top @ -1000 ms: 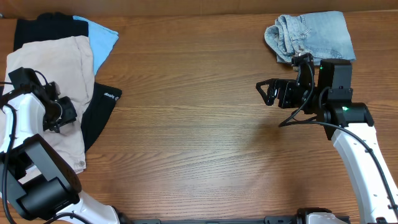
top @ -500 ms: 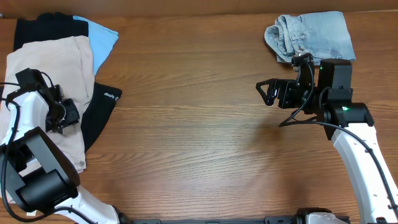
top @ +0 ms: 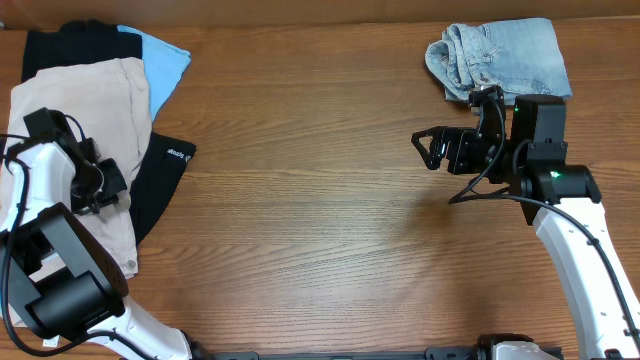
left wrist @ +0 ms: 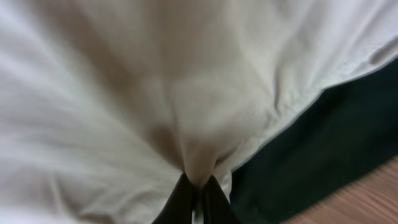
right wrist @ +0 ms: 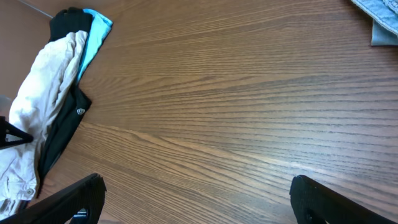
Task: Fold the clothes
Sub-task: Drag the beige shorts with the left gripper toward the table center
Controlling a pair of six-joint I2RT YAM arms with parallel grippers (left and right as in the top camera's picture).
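Note:
The pale beige shorts [top: 90, 110] lie on top of a pile at the table's left edge, over black garments [top: 160, 180] and a sky-blue one [top: 165, 55]. My left gripper [top: 105, 185] is shut on a pinch of the beige cloth [left wrist: 205, 124] near the shorts' right edge; the fabric gathers into the fingertips [left wrist: 198, 190]. The black garment [left wrist: 323, 143] shows beside it. My right gripper [top: 428, 148] is open and empty above bare wood at the middle right. The right wrist view shows the beige shorts [right wrist: 43, 106] far left.
Folded light-blue denim [top: 500, 58] lies at the back right, behind my right arm, its corner in the right wrist view [right wrist: 382, 18]. The wooden table [top: 310, 200] spans the middle between the pile and the right arm.
My left gripper has shifted slightly on the beige shorts, its wrist moving a little toward the back. The right arm has not moved.

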